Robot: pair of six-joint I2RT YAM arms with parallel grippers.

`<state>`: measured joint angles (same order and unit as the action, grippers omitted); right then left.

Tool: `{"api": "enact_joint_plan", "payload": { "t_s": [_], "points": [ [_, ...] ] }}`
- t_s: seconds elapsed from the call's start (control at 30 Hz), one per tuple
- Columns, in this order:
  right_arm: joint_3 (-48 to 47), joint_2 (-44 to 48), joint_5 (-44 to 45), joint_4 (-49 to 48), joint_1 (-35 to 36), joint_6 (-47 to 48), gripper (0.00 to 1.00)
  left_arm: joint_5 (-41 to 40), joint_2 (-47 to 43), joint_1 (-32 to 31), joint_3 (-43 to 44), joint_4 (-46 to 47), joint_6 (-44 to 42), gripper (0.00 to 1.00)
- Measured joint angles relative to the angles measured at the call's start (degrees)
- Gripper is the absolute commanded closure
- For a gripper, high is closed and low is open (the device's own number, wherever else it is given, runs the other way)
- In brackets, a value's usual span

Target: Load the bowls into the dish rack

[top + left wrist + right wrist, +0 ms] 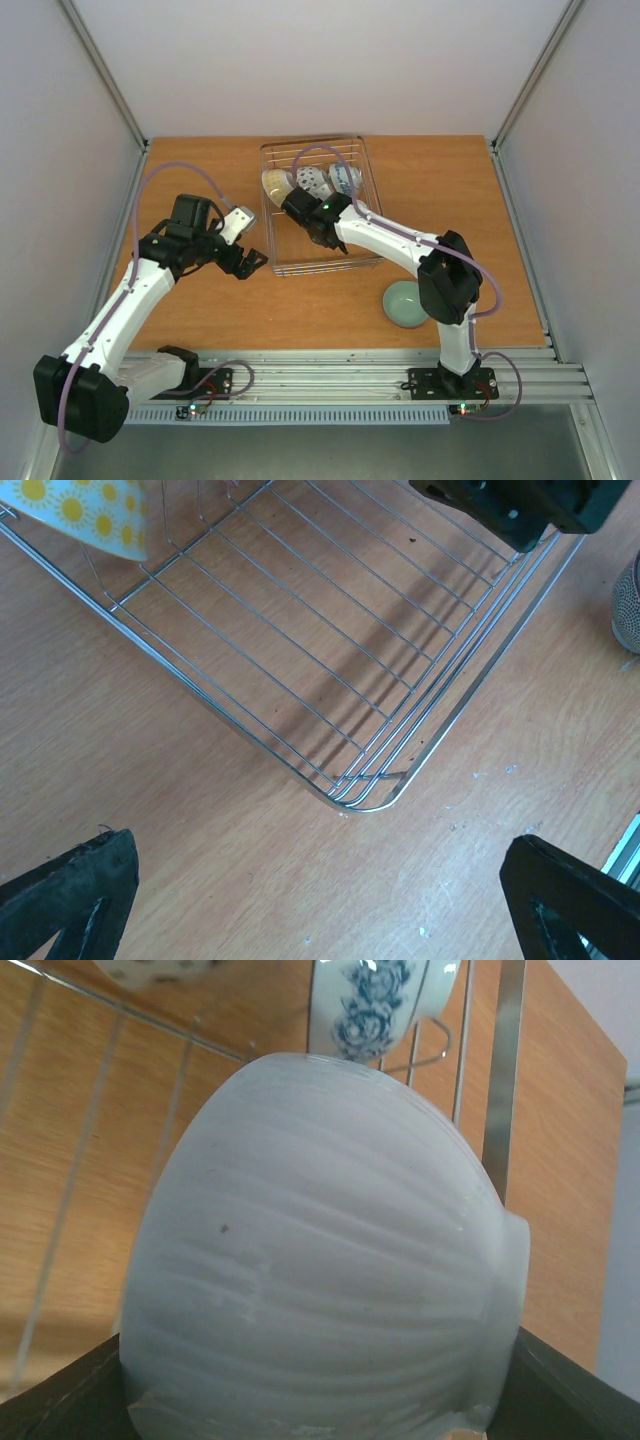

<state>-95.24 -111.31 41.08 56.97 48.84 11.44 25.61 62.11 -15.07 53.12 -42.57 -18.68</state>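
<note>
Our right gripper (pixel 318 235) is clamped on the ribbed pale bowl (pixel 320 1250) over the dish rack (pixel 300 257), racked bowls (pixel 312 181) just beyond (left gripper (pixel 252 265) gapes beside the rack).

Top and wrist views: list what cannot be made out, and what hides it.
Top view: the pale ribbed bowl in the right gripper is hidden under the wrist.
Right wrist view: it fills the frame, its inside unseen, and blocks most of the dish rack.
Left wrist view: the yellow-flowered bowl is cut by the top corner.
Top view: the right arm covers part of the green bowl.
</note>
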Motion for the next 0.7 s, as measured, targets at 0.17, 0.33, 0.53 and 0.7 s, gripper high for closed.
{"api": "enact_joint_plan", "payload": {
  "t_s": [0.17, 0.33, 0.53, 0.7],
  "points": [
    [0.0, -2.7, 0.6, 1.8, -1.8, -0.3, 0.99, 0.5, 0.0, 0.0, 0.0, 0.0, 0.0, 0.01],
    [0.0, -4.3, 0.7, 2.2, -3.0, -0.5, 0.99, 0.8, 0.0, 0.0, 0.0, 0.0, 0.0, 0.01],
    [-0.1, -6.8, -0.2, 1.8, -3.6, -0.5, 0.99, 0.9, 0.0, 0.0, 0.0, 0.0, 0.0, 0.01],
    [-1.5, -9.1, -0.1, 2.2, -3.9, 0.3, 0.97, 1.0, 0.2, 0.0, 0.0, 0.0, 0.0, 0.01]
  ]
}}
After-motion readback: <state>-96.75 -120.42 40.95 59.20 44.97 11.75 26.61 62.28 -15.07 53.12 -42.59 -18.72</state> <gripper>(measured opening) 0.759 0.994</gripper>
